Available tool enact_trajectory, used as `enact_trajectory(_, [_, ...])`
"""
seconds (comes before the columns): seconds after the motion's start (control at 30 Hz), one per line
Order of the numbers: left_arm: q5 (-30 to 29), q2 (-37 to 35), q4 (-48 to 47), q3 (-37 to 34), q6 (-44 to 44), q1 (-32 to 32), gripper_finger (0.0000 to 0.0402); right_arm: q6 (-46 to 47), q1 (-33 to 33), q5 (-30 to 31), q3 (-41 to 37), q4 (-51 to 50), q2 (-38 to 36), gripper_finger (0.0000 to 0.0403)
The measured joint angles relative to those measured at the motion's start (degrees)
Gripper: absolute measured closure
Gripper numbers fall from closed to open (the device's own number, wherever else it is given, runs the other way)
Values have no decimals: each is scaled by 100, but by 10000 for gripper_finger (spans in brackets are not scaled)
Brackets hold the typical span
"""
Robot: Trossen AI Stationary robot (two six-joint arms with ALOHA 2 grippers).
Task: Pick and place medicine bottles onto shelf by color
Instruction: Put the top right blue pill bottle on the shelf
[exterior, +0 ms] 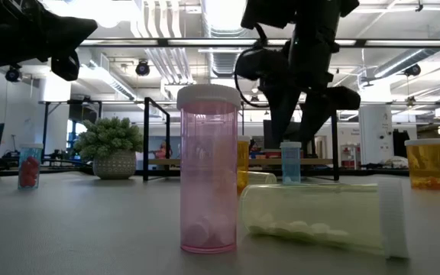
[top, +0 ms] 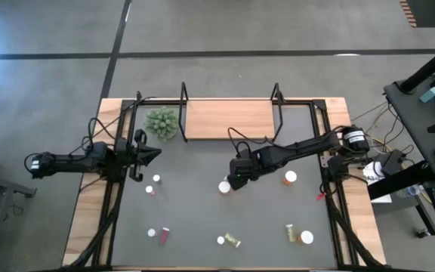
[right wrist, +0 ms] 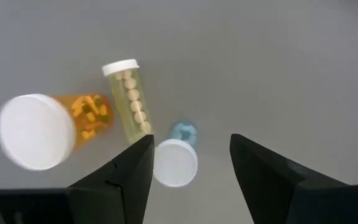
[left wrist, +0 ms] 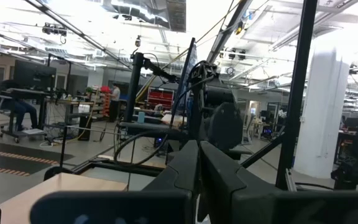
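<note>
My right gripper [top: 232, 183] hangs open over the mat's middle, pointing down. In the right wrist view its fingers [right wrist: 191, 140] stand above and on either side of a small blue bottle with a white cap [right wrist: 176, 162], without touching it. Beside that bottle lie a yellow-green bottle [right wrist: 129, 99] on its side and an orange bottle [right wrist: 86, 115]. The wooden shelf [top: 229, 119] stands at the far edge and holds no bottles. My left gripper [top: 153, 151] waits shut at the left, near the plant. Other bottles stand or lie scattered on the mat.
A spiky green plant [top: 161, 122] stands left of the shelf. An orange bottle [top: 289, 178] stands right of my right gripper. Red bottles [top: 152, 189] are at the left, and more bottles [top: 231, 241] [top: 299, 234] near the front edge. A pink bottle [exterior: 208, 168] stands close to the low camera.
</note>
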Motion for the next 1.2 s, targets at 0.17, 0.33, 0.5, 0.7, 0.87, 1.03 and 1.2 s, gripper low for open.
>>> enact_trajectory(0.17, [0,0,-2,0,-2,0,402,33,-2,-142,-4,36,203,202])
enact_trajectory(0.33, [0,1,-2,0,0,2,402,-17,-2,-195,-4,45,224,202])
enact_trajectory(0.5, [0,0,0,0,-2,2,402,-14,-2,-195,-4,-13,229,202])
enact_trajectory(0.7, [0,-1,0,-2,0,0,402,-16,-2,-199,-4,-23,234,226])
enact_trajectory(0.87, [0,1,-2,-1,0,0,402,-16,11,-206,-4,-13,234,270])
enact_trajectory(1.03, [0,1,0,-2,0,0,402,-10,11,-217,-4,-4,234,297])
enact_trajectory(1.2, [1,0,0,-1,0,0,402,-16,-4,-209,24,-49,234,290])
